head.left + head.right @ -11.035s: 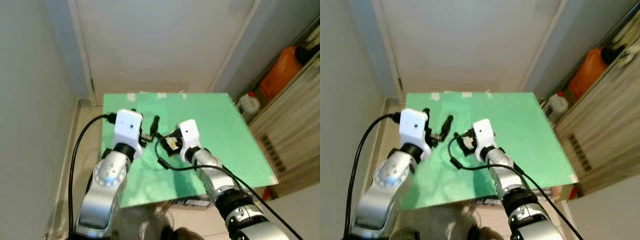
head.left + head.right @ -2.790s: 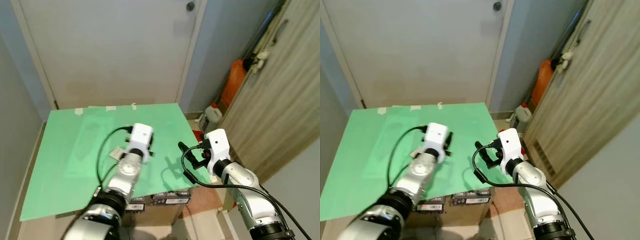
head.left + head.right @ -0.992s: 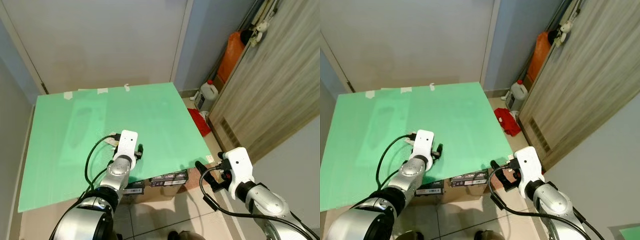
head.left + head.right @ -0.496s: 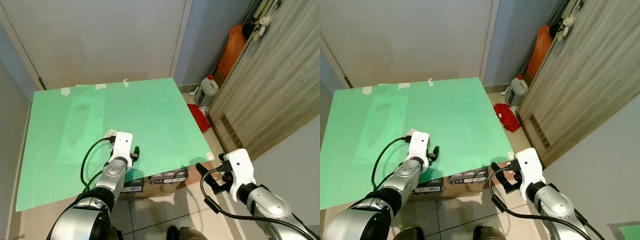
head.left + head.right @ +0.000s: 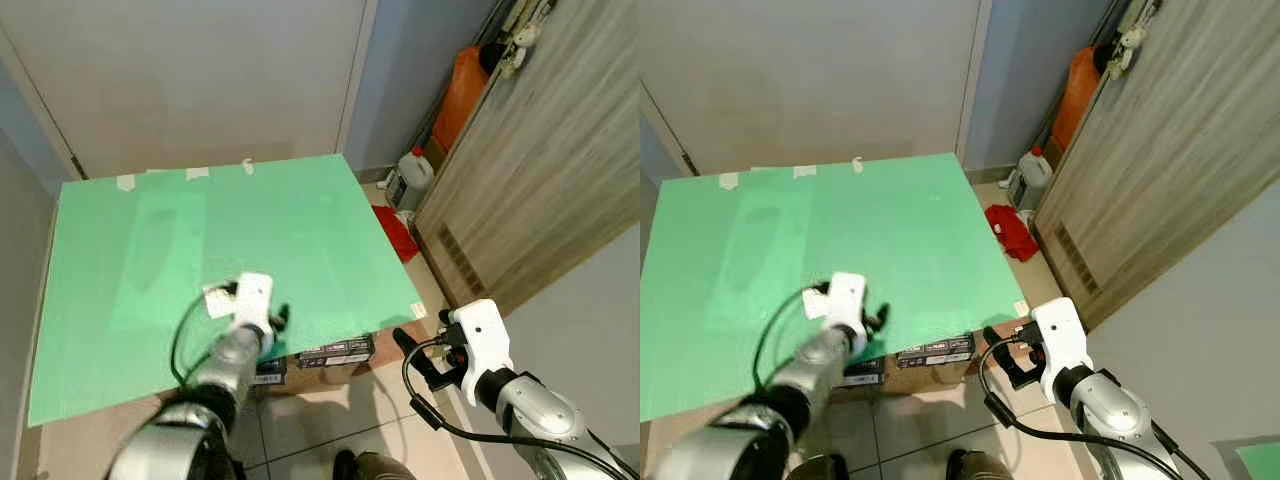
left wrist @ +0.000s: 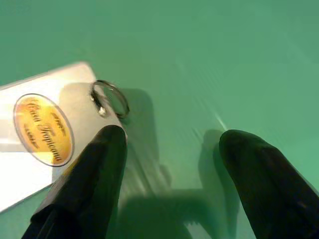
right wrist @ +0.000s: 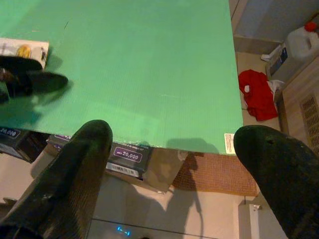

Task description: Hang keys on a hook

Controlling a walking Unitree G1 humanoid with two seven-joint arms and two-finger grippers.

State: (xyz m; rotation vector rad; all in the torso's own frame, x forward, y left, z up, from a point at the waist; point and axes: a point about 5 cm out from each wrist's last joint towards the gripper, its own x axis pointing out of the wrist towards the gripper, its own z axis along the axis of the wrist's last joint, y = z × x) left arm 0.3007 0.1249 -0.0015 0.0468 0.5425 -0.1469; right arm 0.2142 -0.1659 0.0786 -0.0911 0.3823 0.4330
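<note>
I see the left gripper low over the flat green board, fingers spread apart, just beside the white key tag with yellow oval label and small metal ring. The tag lies flat on the board, one fingertip overlapping its edge. The right gripper hangs past the board's near edge, fingers wide apart and empty.

key tag | white, yellow oval (ring attached) | flat on green board
</note>
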